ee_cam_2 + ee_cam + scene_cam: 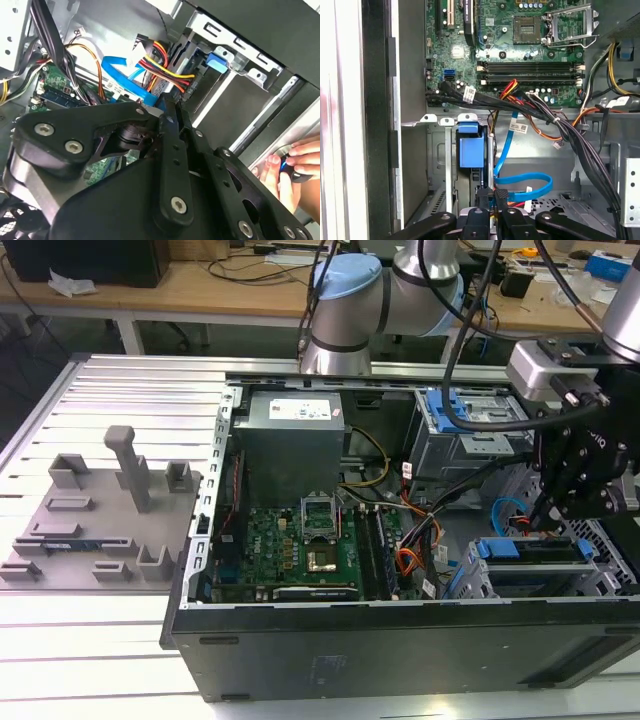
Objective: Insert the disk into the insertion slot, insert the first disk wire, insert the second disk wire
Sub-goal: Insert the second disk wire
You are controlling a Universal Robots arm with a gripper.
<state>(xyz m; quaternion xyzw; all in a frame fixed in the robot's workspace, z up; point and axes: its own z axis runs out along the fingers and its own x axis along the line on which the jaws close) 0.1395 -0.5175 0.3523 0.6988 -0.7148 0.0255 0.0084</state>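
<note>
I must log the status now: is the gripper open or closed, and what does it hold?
Gripper: closed, fingertips pinched on the blue cable beside the disk in both wrist views.

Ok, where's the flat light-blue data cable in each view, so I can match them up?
Exterior view: the flat light-blue data cable curves at the exterior view's right, well past the green circuit board.
Second wrist view: it lies between the green circuit board and the red-and-yellow wire bundle.
First wrist view: it runs beside the bright blue plastic carrier, then loops back.
Shared landmark: the green circuit board.
</note>
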